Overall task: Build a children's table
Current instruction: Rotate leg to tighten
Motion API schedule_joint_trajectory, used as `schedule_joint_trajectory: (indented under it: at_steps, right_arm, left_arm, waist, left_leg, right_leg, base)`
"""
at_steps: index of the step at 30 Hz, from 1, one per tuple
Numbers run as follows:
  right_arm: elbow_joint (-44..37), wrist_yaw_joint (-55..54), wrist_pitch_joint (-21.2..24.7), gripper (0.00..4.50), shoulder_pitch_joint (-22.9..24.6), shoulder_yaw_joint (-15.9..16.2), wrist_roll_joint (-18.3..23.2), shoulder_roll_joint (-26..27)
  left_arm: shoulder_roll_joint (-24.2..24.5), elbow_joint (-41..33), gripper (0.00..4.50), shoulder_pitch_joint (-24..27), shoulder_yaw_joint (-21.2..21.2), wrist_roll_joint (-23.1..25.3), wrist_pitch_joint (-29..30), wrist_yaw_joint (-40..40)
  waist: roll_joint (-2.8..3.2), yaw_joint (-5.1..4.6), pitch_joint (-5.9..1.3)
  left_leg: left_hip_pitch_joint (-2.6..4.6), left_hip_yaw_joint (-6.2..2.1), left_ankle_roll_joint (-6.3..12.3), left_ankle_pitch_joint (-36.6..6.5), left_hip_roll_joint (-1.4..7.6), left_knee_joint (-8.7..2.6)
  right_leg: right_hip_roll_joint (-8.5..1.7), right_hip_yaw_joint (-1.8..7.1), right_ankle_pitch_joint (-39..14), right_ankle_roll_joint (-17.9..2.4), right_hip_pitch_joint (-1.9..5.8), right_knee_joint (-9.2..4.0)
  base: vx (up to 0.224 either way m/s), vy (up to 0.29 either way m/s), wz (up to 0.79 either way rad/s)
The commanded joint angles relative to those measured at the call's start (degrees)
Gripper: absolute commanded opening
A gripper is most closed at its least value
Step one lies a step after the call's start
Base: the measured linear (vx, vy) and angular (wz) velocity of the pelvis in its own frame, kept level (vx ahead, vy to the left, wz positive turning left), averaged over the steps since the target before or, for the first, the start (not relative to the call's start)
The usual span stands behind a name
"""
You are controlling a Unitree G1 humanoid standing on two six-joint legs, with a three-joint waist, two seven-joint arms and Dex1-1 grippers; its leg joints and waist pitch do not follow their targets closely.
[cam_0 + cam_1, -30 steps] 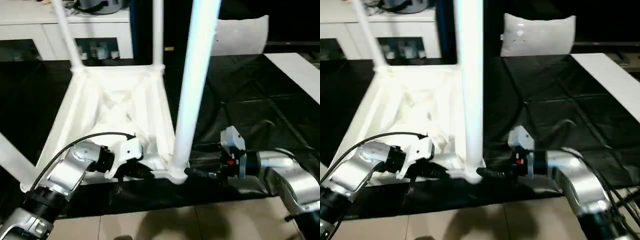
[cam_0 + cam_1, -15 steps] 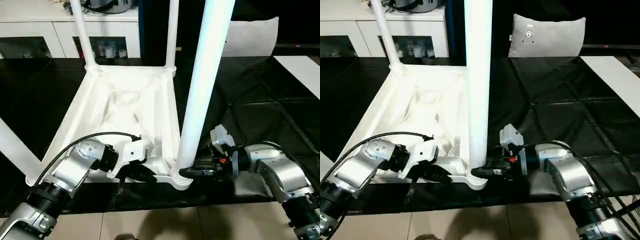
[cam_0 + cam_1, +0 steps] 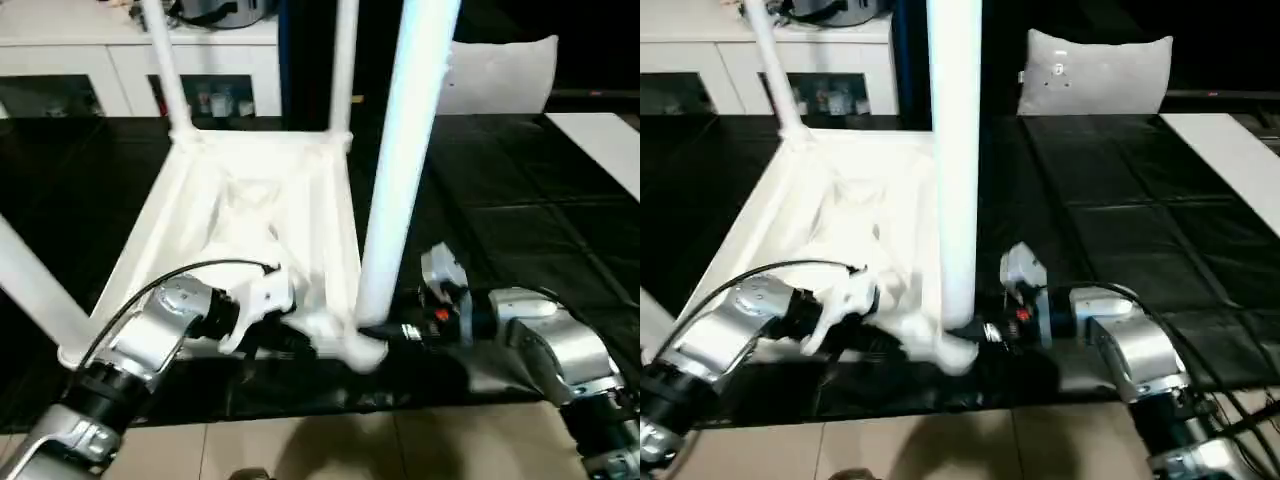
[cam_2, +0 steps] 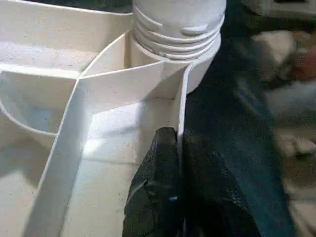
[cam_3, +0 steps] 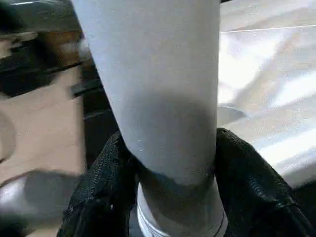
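Fingers, left: the left gripper [image 4: 178, 148] has its two black fingers pinched tight on the thin side wall of the table top [image 3: 250, 210], one finger on each side of the wall.
Fingers, right: the right gripper [image 5: 170, 163] has its two black fingers [image 5: 106, 177] hugging the bottom of the near leg [image 3: 405, 170], one on each side, touching it.
Table top: white plastic, lying upside down in the middle of the frame on the black mat [image 3: 520, 210]. Thin ribs cross its inside. Its near corner sits at the lower middle of the frame.
Near leg: a long white tube standing up from the round corner hole, from the lower middle to the top edge of the frame. Screw rings show where it goes into the hole [image 4: 177, 34].
Far legs: two thinner-looking white tubes [image 3: 165, 65] [image 3: 344, 60] stand up at the far corners, in the upper part of the frame.
Left leg: another white tube [image 3: 35, 290] runs off the left edge of the frame.
Arms: silver, with the left one at the lower left and the right one at the lower right.
Cushion: a grey-white cushion [image 3: 1095, 72] stands at the upper right, well apart from the table top.
Cupboard: a white cupboard [image 3: 70, 60] is at the upper left, behind the mat.
Floor: pale tiles [image 3: 330, 450] along the bottom edge.
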Motion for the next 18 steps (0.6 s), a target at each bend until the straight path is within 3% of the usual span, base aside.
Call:
schedule_joint_trajectory:
  at_steps: [1, 2, 6, 9, 11, 12, 13, 15, 18]
  right_arm:
    - [0.6, -7.0, 1.4, 1.96, -1.4, 1.9, -1.5, 4.2]
    - [1.8, -11.6, 1.9, 1.95, -2.2, 1.1, -2.7, 6.4]
    - [4.6, -23.5, 3.7, 1.95, -4.4, -0.9, -5.9, 11.8]
    - [7.5, -32.7, 5.0, 1.95, -6.1, -2.9, -7.2, 16.0]
    - [9.4, -35.6, 3.9, 1.95, -7.1, -3.7, -8.0, 17.8]
    - [9.7, -35.8, 3.3, 2.49, -7.2, -3.7, -8.2, 18.0]
    - [9.7, -36.0, 3.1, 2.49, -7.2, -3.8, -8.3, 18.1]
    - [9.5, -37.5, 0.9, 2.69, -7.0, -4.9, -8.6, 19.1]
    - [7.9, -36.3, -0.1, 3.01, -6.0, -5.6, -8.1, 18.7]
  left_arm:
    - [-4.6, -0.2, 0.00, -2.6, 0.8, -0.7, 1.9, 6.2]
    - [-6.6, 0.4, 0.00, -3.3, 1.3, -0.4, 3.1, 9.0]
    - [-12.0, 2.9, 0.00, -5.4, 2.9, 1.3, 5.6, 17.7]
    - [-15.9, 5.9, 0.00, -7.3, 4.3, 3.0, 5.8, 25.2]
    - [-17.4, 7.4, 0.00, -8.2, 4.3, 4.1, 5.0, 28.1]
    - [-17.7, 7.6, 0.00, -8.4, 4.2, 4.3, 4.7, 28.5]
    - [-17.8, 7.6, 0.00, -8.4, 4.2, 4.3, 4.7, 28.5]
    - [-18.1, 7.3, 0.00, -8.3, 4.0, 4.6, 4.3, 27.7]
    - [-17.3, 6.9, 0.00, -7.8, 3.4, 4.8, 3.4, 26.1]
  waist:
    - [-0.35, -0.63, -3.15]
    - [-0.42, -1.14, -3.26]
    - [-0.42, -3.02, -3.43]
    - [-0.06, -3.35, -3.73]
    - [-0.15, -3.29, -3.97]
    - [-0.12, -3.14, -4.19]
    - [-0.14, -3.02, -4.34]
    - [0.11, -2.69, -4.75]
    - [0.37, -2.60, -4.89]
  left_leg:
    - [0.24, -1.67, 0.77, -10.4, 3.33, -4.21]
    - [-0.15, -1.86, 0.51, -10.3, 3.36, -4.21]
    - [-0.21, -1.92, 0.84, -10.5, 2.88, -3.83]
    - [-0.20, -1.79, 1.21, -8.9, 2.59, -3.67]
    - [-0.69, -1.93, 1.90, -6.9, 2.84, -3.91]
    - [-0.68, -1.88, 2.35, -5.6, 2.97, -3.89]
    - [-0.85, -1.95, 2.58, -4.6, 3.09, -3.89]
    - [-1.24, -2.08, 3.81, -0.3, 3.60, -3.72]
    - [-1.39, -1.88, 5.14, 1.1, 3.65, -3.47]
  right_leg:
    - [-5.59, 4.07, -29.7, 2.1, 2.52, -6.09]
    - [-5.63, 3.85, -29.9, 2.9, 2.90, -6.10]
    - [-5.40, 3.34, -29.7, 4.1, 2.83, -6.64]
    - [-5.36, 3.43, -28.4, 4.1, 2.73, -6.53]
    - [-5.42, 3.85, -24.9, 3.3, 2.99, -5.80]
    - [-5.42, 4.15, -22.5, 2.7, 2.92, -5.38]
    - [-5.54, 4.32, -20.8, 2.2, 3.09, -4.95]
    - [-5.61, 4.86, -13.4, -0.7, 2.98, -3.39]
    - [-5.71, 5.16, -9.6, -3.4, 2.91, -2.72]
  base:
    - [0.000, 0.000, 0.00]
    - [0.000, 0.000, 0.00]
    - [0.000, 0.000, 0.00]
    - [0.000, 0.000, 0.00]
    - [0.000, 0.000, 0.00]
    - [0.000, 0.000, 0.00]
    - [0.000, 0.000, 0.00]
    - [0.000, 0.000, 0.00]
    - [0.000, 0.000, 0.00]
